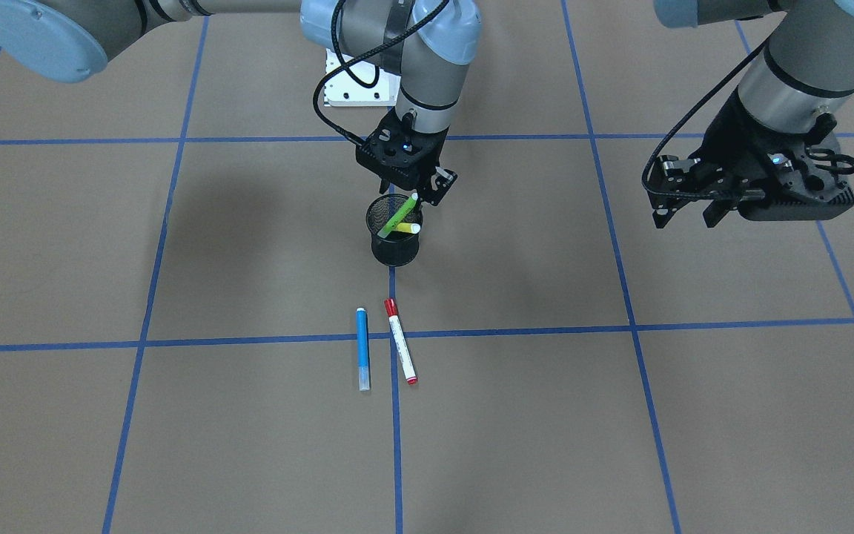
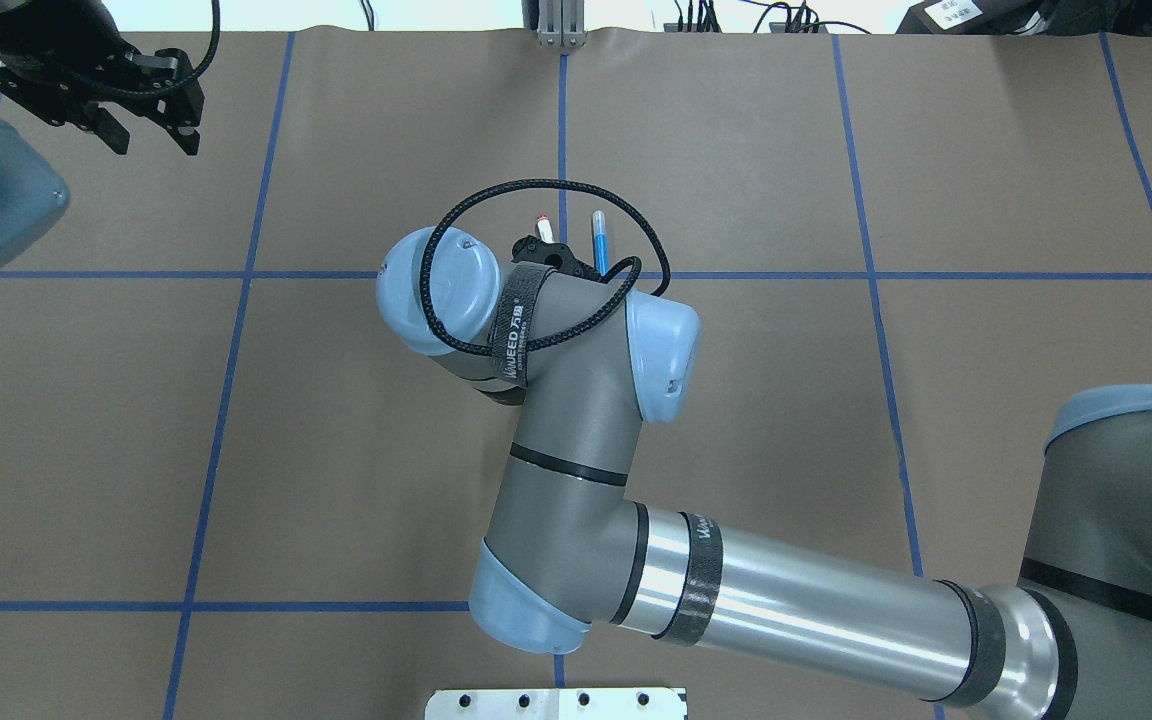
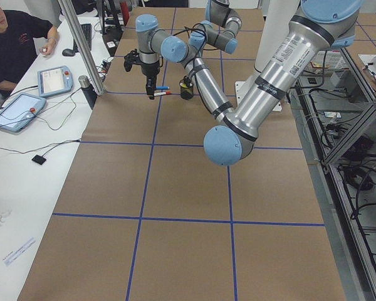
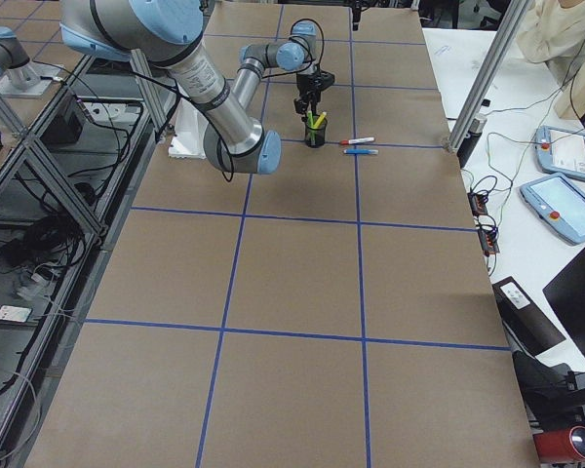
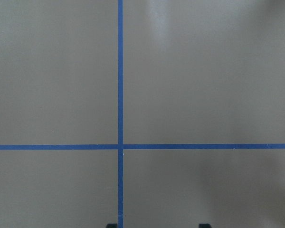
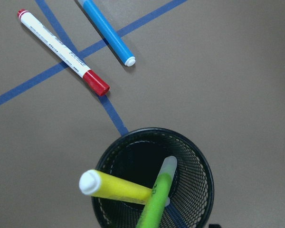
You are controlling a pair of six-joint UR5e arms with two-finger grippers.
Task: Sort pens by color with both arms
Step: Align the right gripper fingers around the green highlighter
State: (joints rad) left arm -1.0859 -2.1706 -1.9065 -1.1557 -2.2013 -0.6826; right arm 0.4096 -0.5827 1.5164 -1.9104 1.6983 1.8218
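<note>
A black mesh cup [image 1: 395, 248] stands at the table's middle with the bright green pen [image 1: 399, 215] and the yellow pen [image 1: 408, 229] leaning in it. My right gripper [image 1: 427, 194] hovers just above the cup, beside the green pen's upper end, and looks open. In the right wrist view the green pen [image 6: 156, 199] and the yellow pen [image 6: 116, 186] cross inside the cup [image 6: 199, 166]. The blue pen [image 1: 362, 348] and the red-capped white pen [image 1: 400, 341] lie side by side on the table beyond the cup. My left gripper [image 1: 690, 217] is open and empty, held high far off to my left.
Blue tape lines [image 1: 397, 445] split the brown table into squares. The white base plate [image 1: 353, 89] sits behind the cup. An operator [image 3: 12, 37] and two tablets [image 3: 56, 78] are at the table's far side.
</note>
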